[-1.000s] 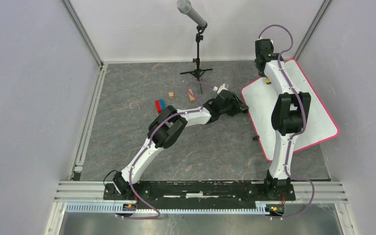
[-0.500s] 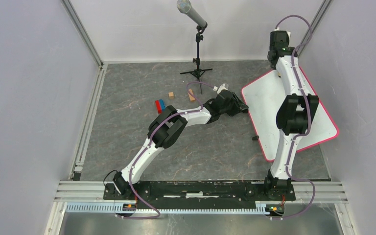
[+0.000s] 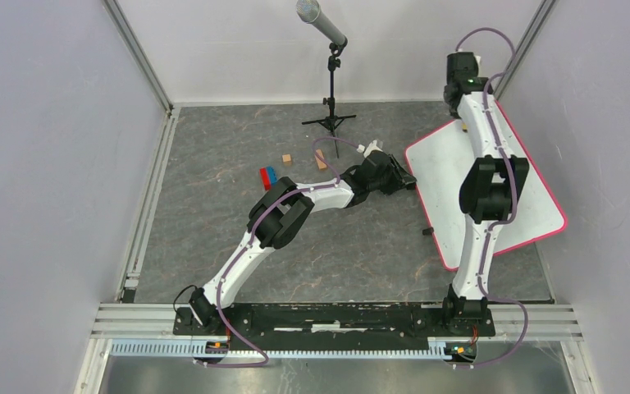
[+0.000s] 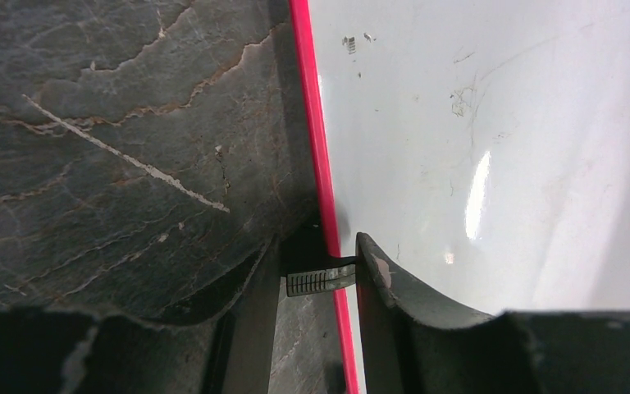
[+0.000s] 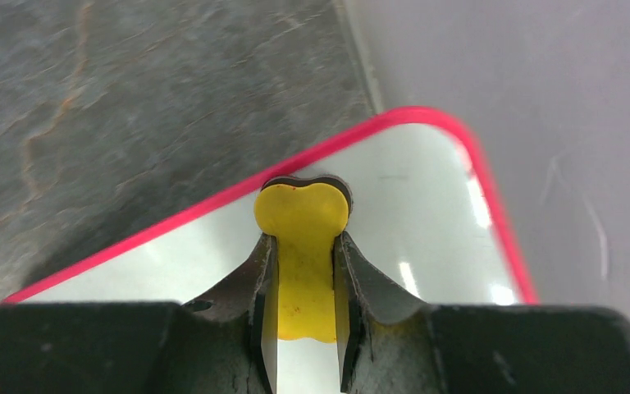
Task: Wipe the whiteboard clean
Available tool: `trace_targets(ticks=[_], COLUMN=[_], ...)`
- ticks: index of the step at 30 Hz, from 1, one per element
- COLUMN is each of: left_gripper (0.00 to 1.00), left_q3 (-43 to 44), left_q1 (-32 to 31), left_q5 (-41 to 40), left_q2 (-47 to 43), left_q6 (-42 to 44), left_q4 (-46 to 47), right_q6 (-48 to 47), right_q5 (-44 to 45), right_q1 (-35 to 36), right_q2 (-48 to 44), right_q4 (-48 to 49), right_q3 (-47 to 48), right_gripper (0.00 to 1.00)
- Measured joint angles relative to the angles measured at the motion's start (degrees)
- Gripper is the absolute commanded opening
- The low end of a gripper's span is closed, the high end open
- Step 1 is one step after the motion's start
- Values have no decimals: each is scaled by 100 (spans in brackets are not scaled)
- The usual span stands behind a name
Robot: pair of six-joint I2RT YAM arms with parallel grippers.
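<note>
Top external view: the whiteboard lies tilted on the grey floor at the right of the frame, turned at an angle, its pink rim running all round. The left arm reaches across from the lower left, and the left gripper sits at the upper part of the board's left edge. The right arm stretches up over the board toward its upper corner. In the left wrist view the fingers are set narrow and straddle the red rim, one over the floor and one over the white surface, closed on the board's edge where a small metal clip shows between them; faint grey smudges mark the white surface above. In the right wrist view the right gripper is pinched tight on a yellow eraser, whose rounded head rests on the board just inside its rounded corner. A microphone stand is at top centre, with small coloured blocks below it.
</note>
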Motion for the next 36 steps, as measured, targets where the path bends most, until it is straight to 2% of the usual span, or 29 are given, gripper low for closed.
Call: trace_targets(ticks=[6,18,30,36], left_gripper=[44,44,44,44], left_q3=[28,46,50,50], left_q1=[4,4,4,4], left_q5=[-35,-35,-61,-61], left_q2=[2,13,13,13], left_q6=[0,2,2,2], left_q4=[28,-31,-11,-28], right_q6=[-50,-149,-264,-251], right_q5=[157,557,498,581], right_q1=[-396,361,-243,28], right_q2=[-109,144,-90,-125], right_q4=[37,20,81,280], right_q3=[125,-264,13,-317], right_gripper=[17,19,19,19])
